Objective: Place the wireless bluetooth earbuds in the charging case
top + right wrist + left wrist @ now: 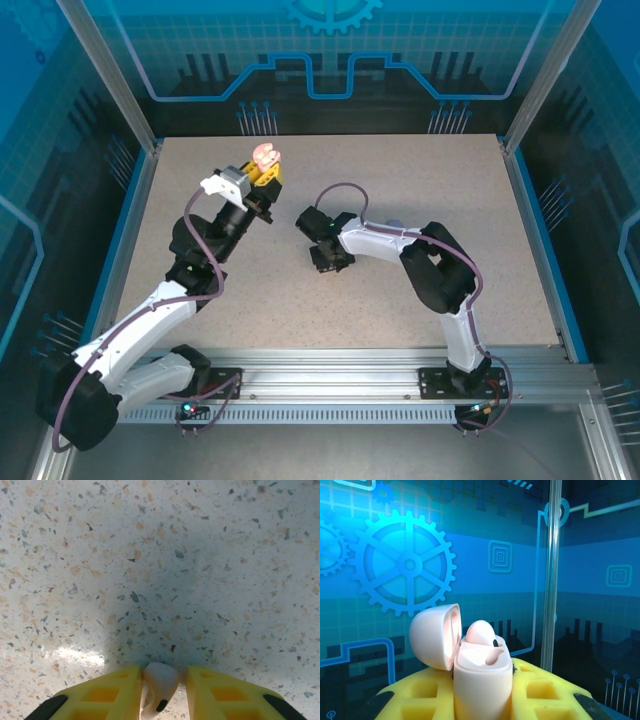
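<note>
Earbud ready for pickup.
Your right gripper point(162, 690) straddles an earbud point(157, 677), left gripper point(482, 705) clamps the open case point(480, 672); next, grasp the earbud.

— Is the charging case point(482, 680)'s base showing?
— No, it's running off the bottom edge, between the fingers point(420, 696) of the left claw point(483, 707).
— The earbud point(159, 680)?
— Its lower end is running off too, inside the right claw point(161, 695).

A speckled beige table point(400, 170) fills the middle of the top view, edged left and right by blue strips point(538, 240). Aluminium posts point(105, 70) rise at its far corners. Blue walls point(330, 60) bear circuit lines and a gear print point(409, 564). A slotted metal rail point(330, 385) crosses the bottom.
</note>
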`<state>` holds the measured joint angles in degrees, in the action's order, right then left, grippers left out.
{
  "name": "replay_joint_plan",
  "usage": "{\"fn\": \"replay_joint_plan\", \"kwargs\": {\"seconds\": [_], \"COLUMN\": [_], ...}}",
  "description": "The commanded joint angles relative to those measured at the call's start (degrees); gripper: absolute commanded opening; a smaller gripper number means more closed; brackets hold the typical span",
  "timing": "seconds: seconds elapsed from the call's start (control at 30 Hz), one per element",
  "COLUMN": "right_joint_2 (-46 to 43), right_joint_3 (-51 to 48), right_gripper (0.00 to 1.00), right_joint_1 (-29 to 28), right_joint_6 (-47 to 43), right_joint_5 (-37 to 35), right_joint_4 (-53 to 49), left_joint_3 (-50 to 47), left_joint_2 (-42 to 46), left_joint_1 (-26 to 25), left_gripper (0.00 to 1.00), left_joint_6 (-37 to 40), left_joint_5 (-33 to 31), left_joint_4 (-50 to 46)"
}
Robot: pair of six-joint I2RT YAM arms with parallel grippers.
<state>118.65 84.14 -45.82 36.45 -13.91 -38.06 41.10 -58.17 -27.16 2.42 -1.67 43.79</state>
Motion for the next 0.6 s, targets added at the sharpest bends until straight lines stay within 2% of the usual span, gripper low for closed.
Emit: {"fn": "replay_joint_plan", "kwargs": {"seconds": [0.0, 0.57], "right_joint_2": [2.1, 3.8], "right_joint_3": [2.0, 3.1], "right_gripper": [0.32, 0.3], "right_joint_1": [0.6, 1.9], "right_joint_6": [3.5, 10.2], "right_joint_5": [1.3, 2.8], "right_joint_4": [-2.1, -2.6], "left_joint_3": [0.8, 0.6], "left_joint_2": [-0.1, -0.3], "left_joint_1": [0.3, 0.3], "left_gripper": [0.0, 0.0], "left_joint_6": [-1.1, -1.2], "left_joint_5": [1.1, 1.0], "left_joint_4": [1.9, 2.2]}}
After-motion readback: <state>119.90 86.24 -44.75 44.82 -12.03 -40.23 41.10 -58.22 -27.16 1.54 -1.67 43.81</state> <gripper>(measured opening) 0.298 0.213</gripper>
